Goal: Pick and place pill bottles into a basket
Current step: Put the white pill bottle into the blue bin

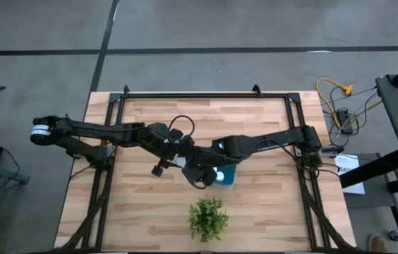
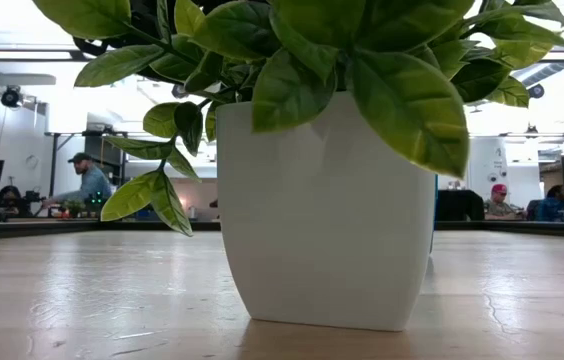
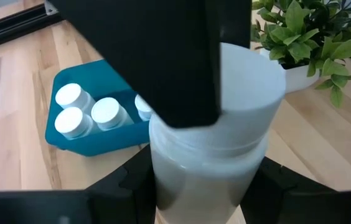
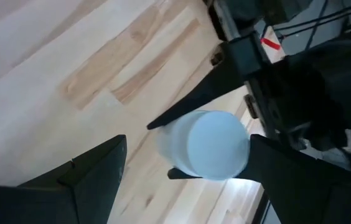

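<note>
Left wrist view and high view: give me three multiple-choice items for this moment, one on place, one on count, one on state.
1. In the high view, the basket sits:
A. near the middle of the table, close to the plant
B. at the left edge
C. on the floor

2. White caps showing in the basket, left wrist view:
A. none
B. four
C. six

3. The left gripper is:
A. open, empty
B. shut on a leaf
C. shut on a pill bottle

Answers:
1. A: teal shows mid-table beside the plant.
2. B: three caps are whole and one is partly hidden.
3. C: its fingers clamp the bottle's sides.
</note>
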### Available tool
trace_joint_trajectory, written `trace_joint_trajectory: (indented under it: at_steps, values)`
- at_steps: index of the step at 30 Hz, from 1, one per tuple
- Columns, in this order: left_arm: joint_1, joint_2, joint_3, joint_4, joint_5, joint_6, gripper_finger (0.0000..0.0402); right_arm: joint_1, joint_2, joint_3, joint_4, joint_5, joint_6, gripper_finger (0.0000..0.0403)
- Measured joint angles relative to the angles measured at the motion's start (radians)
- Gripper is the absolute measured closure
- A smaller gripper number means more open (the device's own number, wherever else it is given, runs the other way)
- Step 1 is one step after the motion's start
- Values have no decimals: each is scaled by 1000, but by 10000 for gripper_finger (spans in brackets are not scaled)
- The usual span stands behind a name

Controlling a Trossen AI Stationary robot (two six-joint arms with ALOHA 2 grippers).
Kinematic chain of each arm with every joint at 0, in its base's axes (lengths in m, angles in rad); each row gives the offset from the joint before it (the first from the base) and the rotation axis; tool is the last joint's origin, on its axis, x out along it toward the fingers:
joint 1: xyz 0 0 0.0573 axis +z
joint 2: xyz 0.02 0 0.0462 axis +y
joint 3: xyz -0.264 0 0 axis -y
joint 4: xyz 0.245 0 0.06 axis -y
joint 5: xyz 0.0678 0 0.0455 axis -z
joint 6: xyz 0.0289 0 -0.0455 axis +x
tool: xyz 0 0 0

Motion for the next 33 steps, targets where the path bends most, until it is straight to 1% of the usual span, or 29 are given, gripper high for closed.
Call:
trace_joint_trajectory:
  at_steps: [9,18,21,24,33]
  values:
    - [0,0,0,0,1,0,247,-9,2,-39,49,0,-42,74]
    - [0,0,-2,-10,4,0,247,-9,2,10,41,-5,-34,75]
    - [0,0,-2,-12,4,-1,247,-9,2,10,41,-39,-27,79]
    - [0,0,-2,-12,4,-1,247,-9,2,10,40,-45,-14,94]
    - [0,0,-2,-16,4,-1,247,-9,2,9,41,-52,-11,170]
